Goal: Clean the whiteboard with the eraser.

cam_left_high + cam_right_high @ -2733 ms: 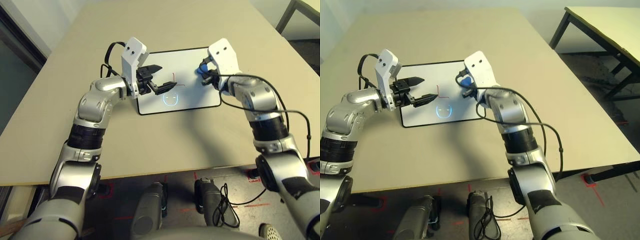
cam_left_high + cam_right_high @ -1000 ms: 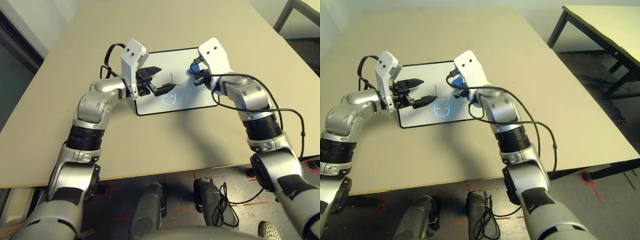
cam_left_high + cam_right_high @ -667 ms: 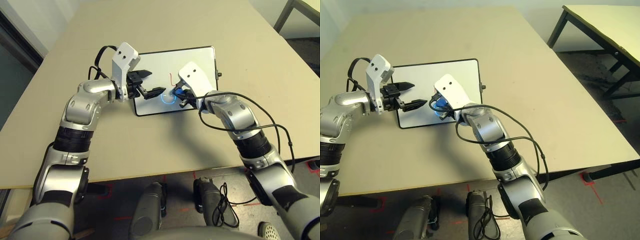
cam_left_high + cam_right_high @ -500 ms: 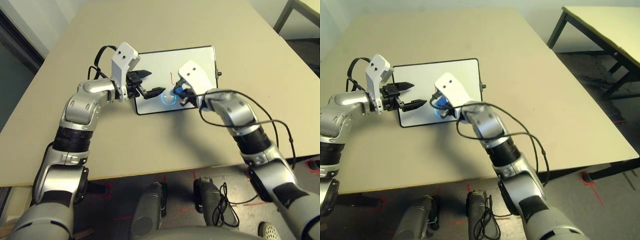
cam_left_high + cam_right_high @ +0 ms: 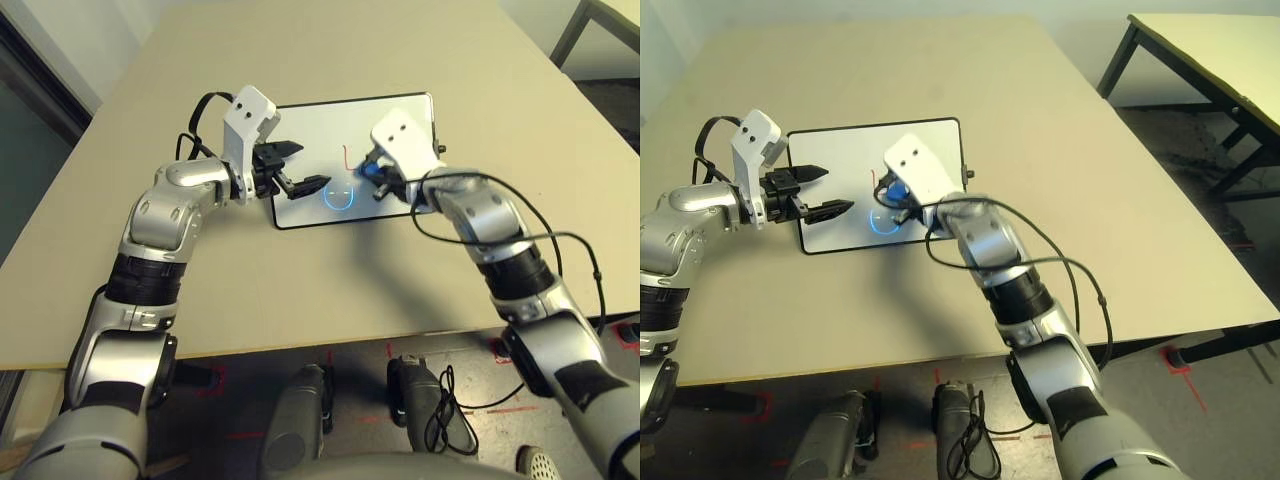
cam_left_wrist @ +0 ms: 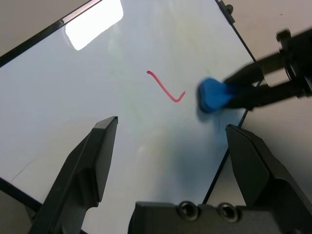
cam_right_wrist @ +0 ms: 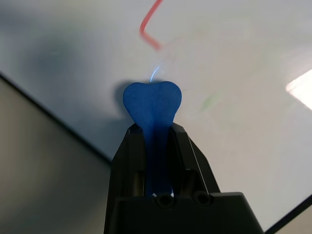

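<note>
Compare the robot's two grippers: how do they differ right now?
The right gripper is shut on the blue eraser, while the left gripper is open and empty. The right gripper's eraser hides part of the whiteboard; the left gripper holds nothing over it. Both have two black fingers.

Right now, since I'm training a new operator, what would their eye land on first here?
Probably the bright blue eraser, clamped in the right gripper over the whiteboard. Next, the short red mark on the board near the eraser, then the left gripper, its black fingers spread open above the board.
</note>
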{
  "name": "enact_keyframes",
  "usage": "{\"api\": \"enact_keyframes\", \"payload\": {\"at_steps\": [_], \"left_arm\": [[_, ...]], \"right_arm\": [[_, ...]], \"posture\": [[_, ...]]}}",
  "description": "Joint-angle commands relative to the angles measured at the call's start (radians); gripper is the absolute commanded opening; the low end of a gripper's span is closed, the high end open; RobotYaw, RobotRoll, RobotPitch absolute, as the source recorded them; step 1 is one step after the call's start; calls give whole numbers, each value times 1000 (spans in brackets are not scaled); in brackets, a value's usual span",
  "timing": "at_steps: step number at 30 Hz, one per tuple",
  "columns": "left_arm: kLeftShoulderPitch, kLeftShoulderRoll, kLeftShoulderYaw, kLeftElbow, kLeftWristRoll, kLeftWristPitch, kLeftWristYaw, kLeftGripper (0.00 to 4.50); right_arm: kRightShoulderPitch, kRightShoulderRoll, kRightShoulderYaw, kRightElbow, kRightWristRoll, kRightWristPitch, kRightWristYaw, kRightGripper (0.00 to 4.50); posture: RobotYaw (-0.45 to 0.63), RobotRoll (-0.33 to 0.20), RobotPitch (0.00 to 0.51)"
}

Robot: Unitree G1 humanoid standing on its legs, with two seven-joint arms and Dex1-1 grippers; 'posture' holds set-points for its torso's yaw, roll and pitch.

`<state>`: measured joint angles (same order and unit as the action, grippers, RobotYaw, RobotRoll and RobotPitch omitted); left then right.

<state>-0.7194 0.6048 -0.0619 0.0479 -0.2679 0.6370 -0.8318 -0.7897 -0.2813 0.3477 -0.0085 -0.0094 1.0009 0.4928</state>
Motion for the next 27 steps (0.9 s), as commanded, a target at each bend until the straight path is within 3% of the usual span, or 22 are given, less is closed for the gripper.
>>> {"api": "enact_keyframes", "payload": {"at_steps": [1, 14, 27], "left_arm": [[4, -4, -21, -4, 7, 4, -8, 4500], [14, 0, -27, -10, 7, 5, -16, 4500], [32, 4, -19, -40, 1, 25, -3, 4500]], "right_arm": [[12, 2, 20, 28, -3, 28, 0, 564], [-172, 88, -53, 166, 0, -122, -28, 564], [-102, 16, 84, 56, -2, 74, 66, 563]], "posture": [[34, 0, 170], [40, 0, 169], [49, 0, 175]]}}
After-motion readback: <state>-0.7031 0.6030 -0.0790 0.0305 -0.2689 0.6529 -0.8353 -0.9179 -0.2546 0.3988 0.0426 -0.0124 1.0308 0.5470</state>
